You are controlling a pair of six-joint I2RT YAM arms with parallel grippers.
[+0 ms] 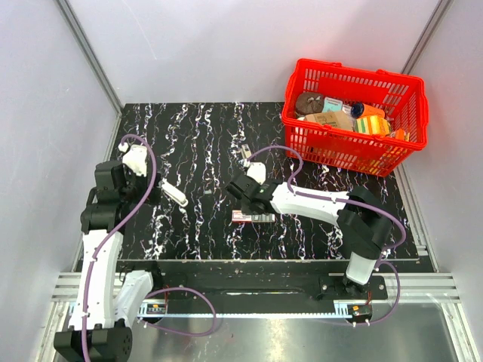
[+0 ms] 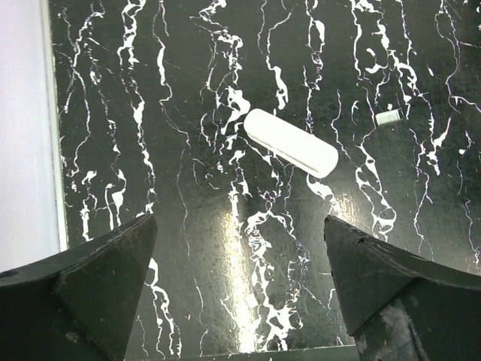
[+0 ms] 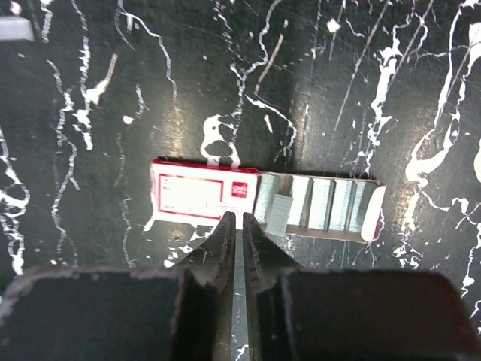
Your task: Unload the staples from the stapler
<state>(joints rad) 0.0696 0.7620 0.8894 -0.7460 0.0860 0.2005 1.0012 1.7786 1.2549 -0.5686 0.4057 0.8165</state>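
A white oblong stapler (image 1: pixel 173 194) lies on the black marble table (image 1: pixel 196 128), ahead of my left gripper (image 1: pixel 149 183). In the left wrist view the stapler (image 2: pixel 289 143) lies slantwise beyond the wide-open, empty left gripper (image 2: pixel 239 222). A small grey piece (image 2: pixel 387 118) lies to its right. My right gripper (image 1: pixel 235 188) hovers by the red-and-white box (image 1: pixel 253 217). In the right wrist view this gripper (image 3: pixel 240 218) is shut with nothing between the fingers, at the near edge of the box (image 3: pixel 203 195). The box's tray (image 3: pixel 372 214) is slid out and holds staple rows. A short loose staples strip (image 3: pixel 279 213) lies askew on it.
A red basket (image 1: pixel 355 151) with several items stands at the back right. A small pale object (image 1: pixel 245 154) lies mid-table behind the right gripper. Grey walls and metal rails bound the table on the left, right and back.
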